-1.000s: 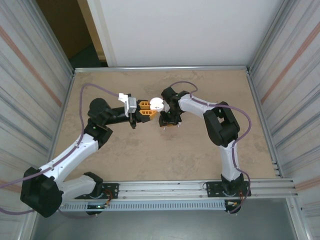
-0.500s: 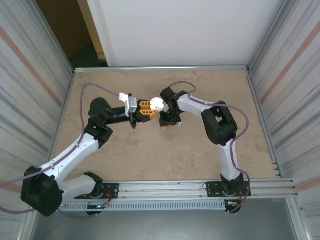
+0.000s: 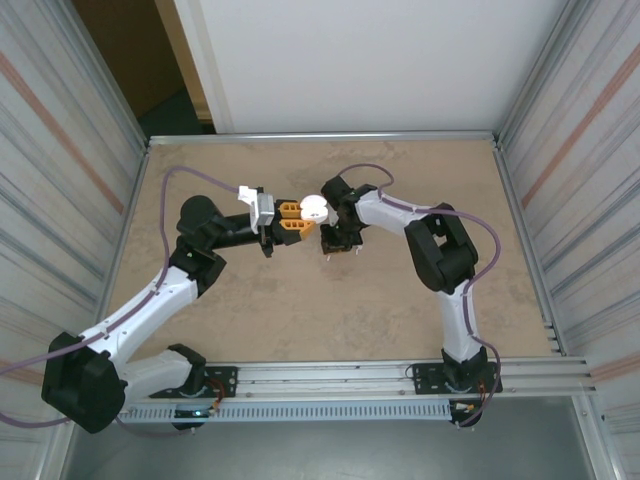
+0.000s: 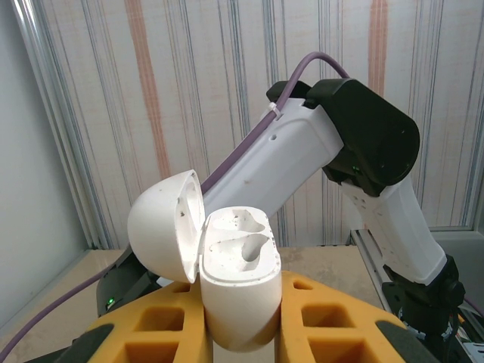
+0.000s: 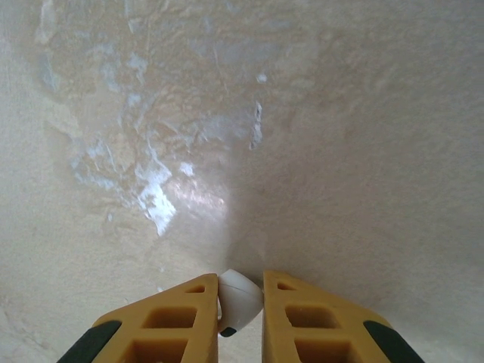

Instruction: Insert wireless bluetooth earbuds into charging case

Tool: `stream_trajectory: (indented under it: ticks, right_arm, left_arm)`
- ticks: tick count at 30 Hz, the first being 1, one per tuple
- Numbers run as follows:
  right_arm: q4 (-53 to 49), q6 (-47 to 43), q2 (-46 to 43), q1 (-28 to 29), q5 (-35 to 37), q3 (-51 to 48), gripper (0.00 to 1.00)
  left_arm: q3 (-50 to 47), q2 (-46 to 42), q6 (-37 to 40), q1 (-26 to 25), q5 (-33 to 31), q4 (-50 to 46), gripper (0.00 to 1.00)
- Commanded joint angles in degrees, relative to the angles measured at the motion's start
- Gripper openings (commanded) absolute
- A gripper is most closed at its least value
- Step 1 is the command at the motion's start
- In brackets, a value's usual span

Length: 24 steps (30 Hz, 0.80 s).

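Earbud [image 5: 240, 301], white, pinched tight between right fingers [image 5: 295, 306] low over tabletop [image 5: 302, 151]. Charging case [image 4: 238, 295] clamped upright in left fingers [image 4: 325, 321], lid [image 4: 162, 223] swung open, wells seemingly vacant. Pickup done; carrying across and seating in a well left to do.

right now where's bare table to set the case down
Free: the far strip of table below the white wall, and the wide near patch ahead of the base rail. Crowded: the middle, where the left gripper with the open case meets the right gripper.
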Motion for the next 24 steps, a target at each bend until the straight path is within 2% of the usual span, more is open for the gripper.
stream_trajectory:
  ticks: [1, 8, 18, 24]
  right_arm:
    - [0.8, -1.7, -4.7, 0.4, 2.1, -2.0, 0.17]
    - [3.1, -4.8, -14.7, -0.2, 2.6, -7.8, 0.17]
    - [5.2, -9.6, -37.1, -1.5, 3.8, -17.9, 0.18]
    - [4.3, -11.4, -47.1, -2.0, 1.8, -19.5, 0.18]
  left_arm:
    - [0.3, -0.6, -0.3, 0.2, 0.0, 2.2, 0.00]
    - [0.4, -0.4, -0.2, 0.2, 0.0, 2.0, 0.00]
    - [0.7, 1.7, -0.2, 0.0, 0.6, 3.1, 0.00]
    - [0.7, 3.3, -0.6, -0.1, 0.4, 4.8, 0.00]
